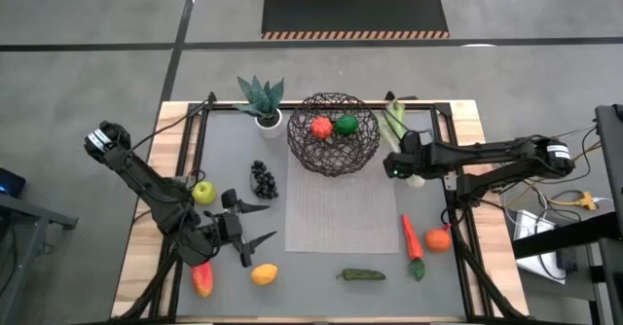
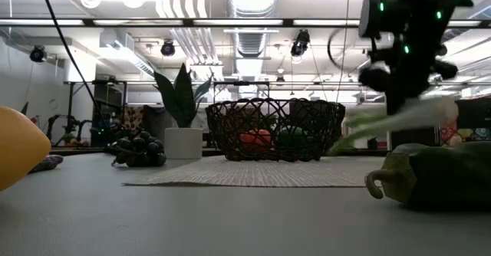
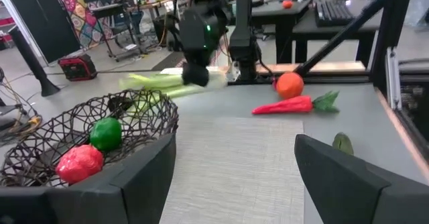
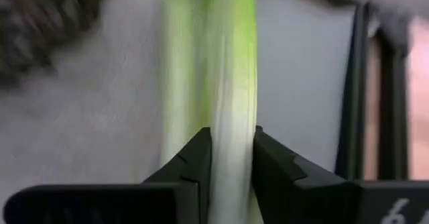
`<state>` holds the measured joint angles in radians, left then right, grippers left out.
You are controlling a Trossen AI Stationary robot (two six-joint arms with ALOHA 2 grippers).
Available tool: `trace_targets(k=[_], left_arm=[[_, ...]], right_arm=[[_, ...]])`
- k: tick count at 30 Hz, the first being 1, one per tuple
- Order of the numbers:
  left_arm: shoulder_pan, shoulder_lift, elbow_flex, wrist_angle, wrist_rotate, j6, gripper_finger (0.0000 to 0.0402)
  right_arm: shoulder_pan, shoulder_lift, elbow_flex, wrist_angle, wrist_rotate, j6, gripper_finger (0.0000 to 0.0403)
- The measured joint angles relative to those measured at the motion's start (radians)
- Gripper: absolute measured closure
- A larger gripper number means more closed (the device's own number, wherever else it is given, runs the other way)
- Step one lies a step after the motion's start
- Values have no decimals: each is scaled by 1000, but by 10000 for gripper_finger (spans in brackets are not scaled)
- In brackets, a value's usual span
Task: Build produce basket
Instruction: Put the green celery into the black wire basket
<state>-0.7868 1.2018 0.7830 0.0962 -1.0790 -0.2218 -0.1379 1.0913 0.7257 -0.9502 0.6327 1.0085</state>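
A basket (image 1: 334, 133) of dark, thin crisscrossed wire is seen on a pale woven mat (image 1: 341, 211) with a fine ribbed texture. The grey table top (image 1: 321, 286) appears matt and smooth, edged with light bare wood (image 1: 146, 233). A smooth, slightly glossy leek (image 4: 231, 83) is clamped between matt black plastic-looking fingers (image 4: 194, 163).

mat (image 1: 341, 213) centre free, plant (image 1: 261, 99) beside basket (image 1: 333, 132) rim

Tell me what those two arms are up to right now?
Right gripper shut on long green-white leek, beside dark wire basket. Left gripper open, idle near green apple. Nothing blocking.
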Motion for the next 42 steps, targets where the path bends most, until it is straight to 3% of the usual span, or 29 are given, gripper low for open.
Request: trace_targets(k=[12,17,21,26,32,36,42], left_arm=[[2,41,0,130,0,21,116],[2,68,0,269,0,115,116],[6,94,0,371,0,202,116],[28,142,0,432,5,232,116],[64,201,2,486,8,231,116],[88,232,1,538,9,236,116],[149,278,1,640,11,237,116]], right_arm=[[0,-202,264,-14,153,-336,344],[1,-260,350,39,150,-461,344],[2,-298,370,148,52,-557,344],[3,-334,270,447,-209,-666,344],[3,-313,40,941,-461,-702,344],[3,-231,-114,1350,-532,-688,344],[33,-32,-227,1823,-536,-688,344]])
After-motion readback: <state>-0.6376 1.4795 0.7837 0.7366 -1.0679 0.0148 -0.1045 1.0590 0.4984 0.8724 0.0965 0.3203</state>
